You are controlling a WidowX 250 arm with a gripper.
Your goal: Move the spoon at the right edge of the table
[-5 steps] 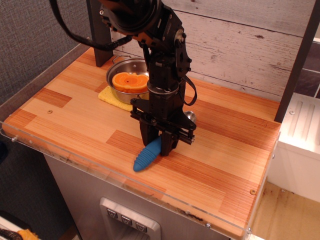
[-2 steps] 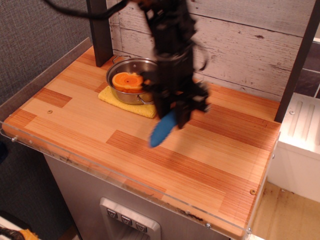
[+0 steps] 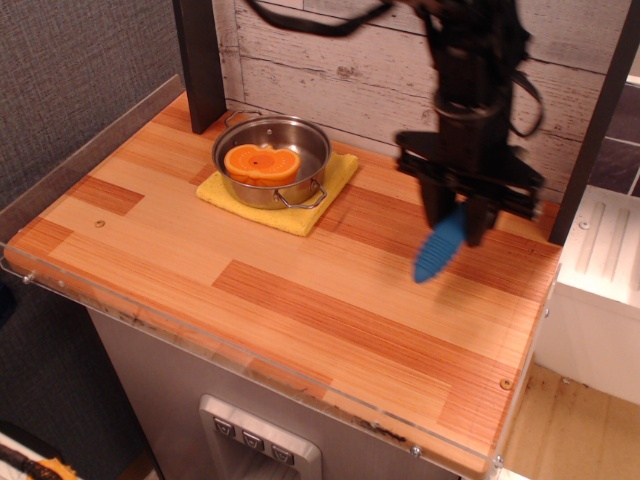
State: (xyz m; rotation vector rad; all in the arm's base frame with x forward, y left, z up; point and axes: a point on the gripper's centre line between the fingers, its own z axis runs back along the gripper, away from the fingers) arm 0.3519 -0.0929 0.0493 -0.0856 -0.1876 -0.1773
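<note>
My gripper [image 3: 455,228] is shut on the spoon and holds it above the right part of the table [image 3: 250,290]. The spoon's ribbed blue handle [image 3: 439,250] hangs down and to the left from between the fingers. Its silver bowl is hidden behind the gripper. The spoon is lifted off the wood, near the table's back right corner. The black arm comes down from the top of the frame.
A steel pot [image 3: 272,160] with an orange object [image 3: 261,162] inside sits on a yellow cloth [image 3: 285,195] at the back left. A dark post [image 3: 200,60] stands behind it, another post [image 3: 598,120] at the right. A white cabinet [image 3: 600,290] stands past the right edge.
The gripper has lifted the spoon off the table's middle and carried it to the right, from beside the pot to the back right part of the table.
</note>
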